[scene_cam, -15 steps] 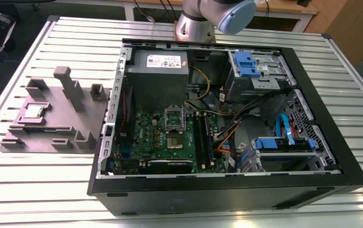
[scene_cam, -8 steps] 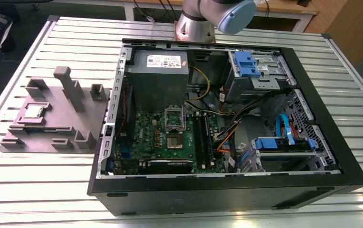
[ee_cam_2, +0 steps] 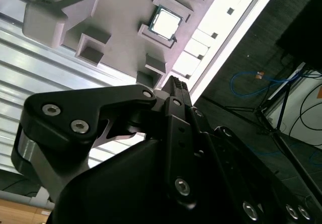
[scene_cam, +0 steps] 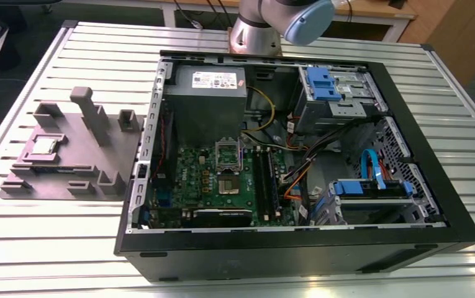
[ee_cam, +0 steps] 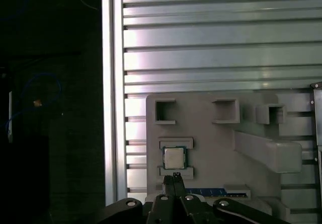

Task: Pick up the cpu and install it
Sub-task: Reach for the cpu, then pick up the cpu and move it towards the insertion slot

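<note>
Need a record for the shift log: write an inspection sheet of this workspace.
surface: ribbed aluminium table, bearing a grey moulded fixture block and an open black computer case.
job's things: small square silvery cpu seated in the block's pocket, not yet installed.
clutter: memory stick in a slot of the block.
claw: black claw shut, empty, above the block near the cpu.
cables: coloured cables inside the case; blue cable on the dark floor.
surroundings: wooden furniture behind.

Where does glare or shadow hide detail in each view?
Second wrist view: the cpu glares white; first wrist view: the floor beside the table is near black; exterior view: the computer case is shaded inside.
</note>
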You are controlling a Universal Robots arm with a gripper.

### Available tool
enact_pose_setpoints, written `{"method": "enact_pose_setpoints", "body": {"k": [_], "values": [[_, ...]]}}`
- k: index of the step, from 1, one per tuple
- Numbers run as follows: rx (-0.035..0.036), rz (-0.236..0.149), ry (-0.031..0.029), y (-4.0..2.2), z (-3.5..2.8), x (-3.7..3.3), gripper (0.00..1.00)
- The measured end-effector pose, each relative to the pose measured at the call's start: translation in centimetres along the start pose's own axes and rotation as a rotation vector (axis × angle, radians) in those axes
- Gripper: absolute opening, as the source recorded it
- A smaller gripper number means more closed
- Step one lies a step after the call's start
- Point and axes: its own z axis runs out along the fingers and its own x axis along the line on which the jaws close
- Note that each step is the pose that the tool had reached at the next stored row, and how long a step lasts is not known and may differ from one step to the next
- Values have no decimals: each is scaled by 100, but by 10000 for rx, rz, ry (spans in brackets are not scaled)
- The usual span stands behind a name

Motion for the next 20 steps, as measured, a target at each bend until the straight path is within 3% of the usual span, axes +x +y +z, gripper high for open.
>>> {"method": "enact_pose_setpoints", "body": {"k": [17, 19, 20], "values": [[0, 0, 0, 0, 0, 7, 11], [0, -1, -1, 0, 1, 7, 23], [0, -1, 0, 0, 0, 7, 23]]}}
